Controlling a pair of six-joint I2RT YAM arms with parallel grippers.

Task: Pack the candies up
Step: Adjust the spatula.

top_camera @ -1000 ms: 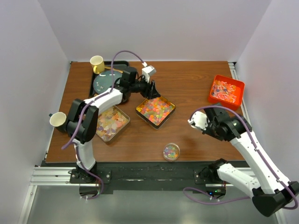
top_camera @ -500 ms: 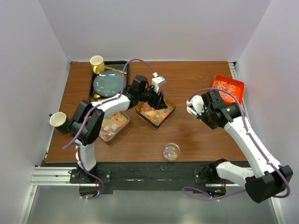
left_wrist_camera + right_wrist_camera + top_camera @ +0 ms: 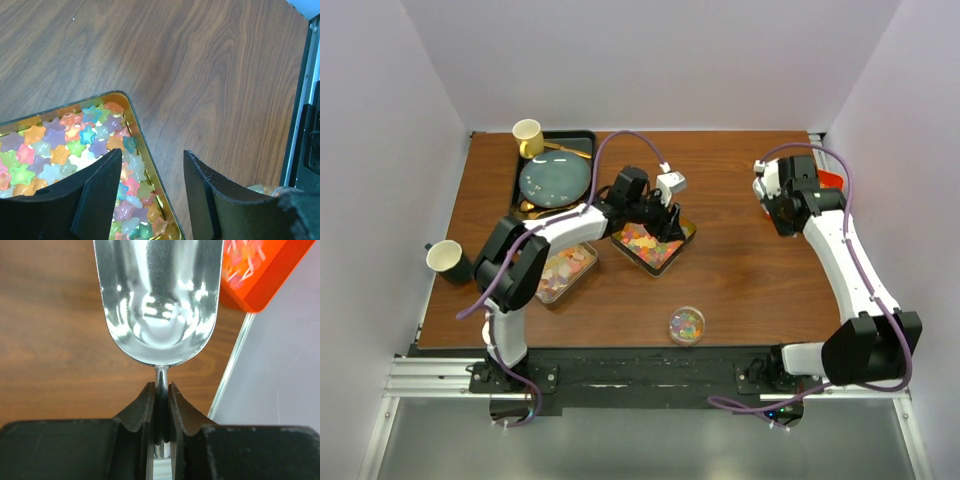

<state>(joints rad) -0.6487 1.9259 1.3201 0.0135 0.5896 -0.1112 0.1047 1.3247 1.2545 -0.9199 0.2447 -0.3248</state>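
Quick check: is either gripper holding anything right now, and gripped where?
The right gripper pinches the metal scoop by its thin stem, just behind the empty bowl. The left gripper is open, holding nothing, over the candies.

The multicolour candies [image 3: 75, 150], small glossy stars, lie heaped loose in a gold tin [image 3: 122, 95] near the middle of the table [image 3: 740, 280]. The pastel candies [image 3: 563, 268] lie nearer the left edge. The red-white candies [image 3: 245, 260] fill an orange bin [image 3: 265, 285] at the right edge, toward the far corner.
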